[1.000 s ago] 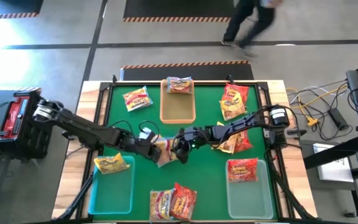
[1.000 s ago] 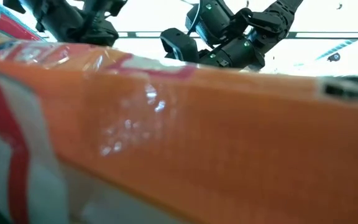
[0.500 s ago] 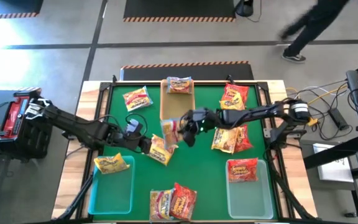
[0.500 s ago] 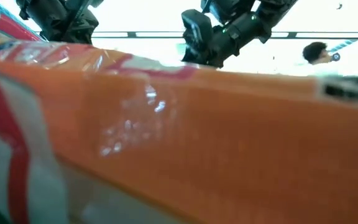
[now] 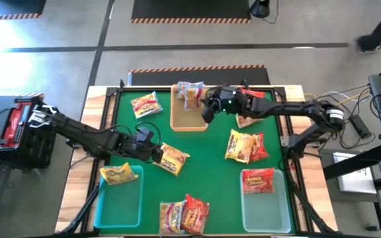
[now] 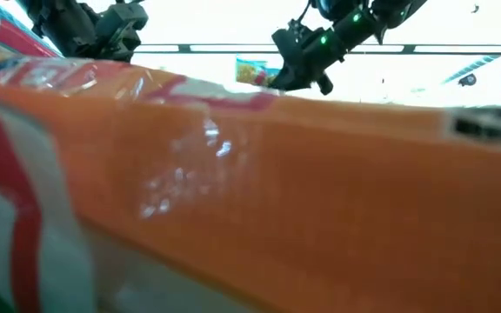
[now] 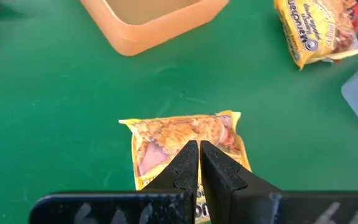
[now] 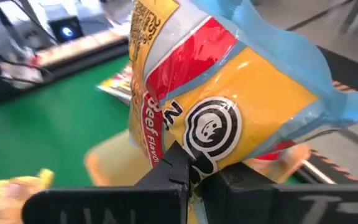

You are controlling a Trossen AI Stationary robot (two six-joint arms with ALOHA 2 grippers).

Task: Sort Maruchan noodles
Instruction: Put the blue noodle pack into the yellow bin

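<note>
My left gripper [image 5: 156,151] is shut and empty over the middle of the table, above a yellow noodle packet [image 5: 172,159] that also shows in the left wrist view [image 7: 182,144]. My right gripper [image 5: 206,109] hangs over the tan tray [image 5: 180,120] at the far side, shut on a silvery-blue packet with yellow and red print [image 5: 192,94], seen close in the right wrist view [image 8: 229,106]. The low view shows this gripper [image 6: 296,71] and its packet [image 6: 252,71] above a near orange packet. My left gripper is above the yellow packet at its near short edge [image 7: 194,163], fingers slanting down from the table's left. The packet lies flat on the green mat beyond the fingertips. My right gripper pinches the silvery-blue packet by one edge [image 8: 194,163] between both fingers. It is lifted clear above the tan tray.
Loose packets: yellow [image 5: 144,104] far left, red [image 5: 251,100] far right under the arm, yellow and red [image 5: 245,147] right of centre, two [image 5: 184,215] at the near edge. Teal tray [image 5: 118,205] holds a yellow packet [image 5: 119,173]; clear tray [image 5: 264,210] a red one [image 5: 259,180].
My right gripper has lifted the silvery-blue packet from the table's middle and carried it toward the far edge, over the tan tray. My left gripper stays shut and empty above the yellow packet and has shifted slightly left. A person has walked past behind the table toward the right.
</note>
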